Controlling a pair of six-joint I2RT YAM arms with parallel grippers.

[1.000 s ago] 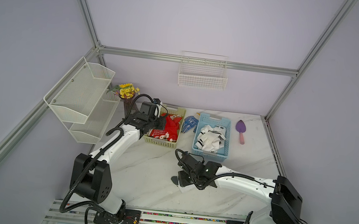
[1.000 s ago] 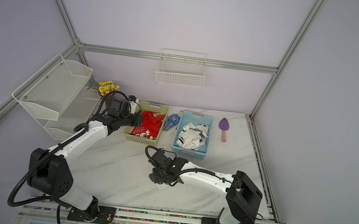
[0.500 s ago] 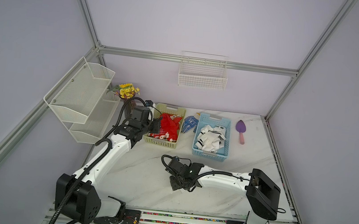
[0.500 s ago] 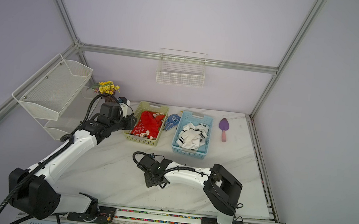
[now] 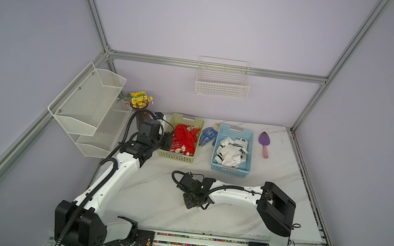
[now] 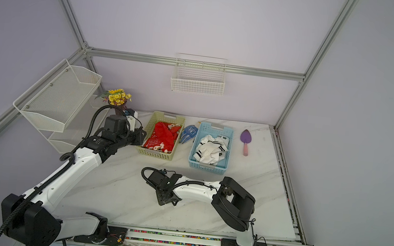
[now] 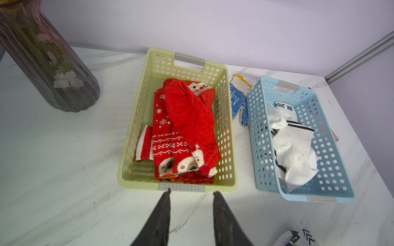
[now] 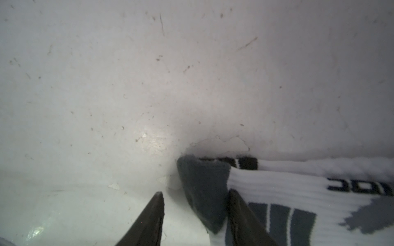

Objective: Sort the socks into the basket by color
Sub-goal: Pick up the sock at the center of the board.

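Note:
Red socks (image 5: 185,140) (image 7: 185,132) lie piled in the green basket (image 5: 176,157) (image 7: 136,119). White socks (image 5: 230,152) (image 7: 292,147) fill the blue basket (image 5: 229,169) (image 7: 255,149). My left gripper (image 7: 191,191) (image 5: 167,140) is open and empty just outside the green basket's near handle. One white sock (image 8: 277,187) (image 7: 296,238) with grey and black marks lies on the table. My right gripper (image 8: 195,191) (image 5: 191,202) is low over it and open. The sock's grey toe lies between its fingers. In both top views the gripper hides this sock.
Blue white-dotted gloves (image 5: 208,136) lie between the two baskets. A vase of yellow flowers (image 5: 140,115) stands behind my left arm, beside a white mesh shelf (image 5: 90,105). A purple trowel (image 5: 264,142) lies at the back right. A wire basket (image 5: 222,80) hangs on the back wall.
My left gripper has drawn back from over the green basket to its outer end. My right gripper has slid left and toward the front, down to the sock on the table.

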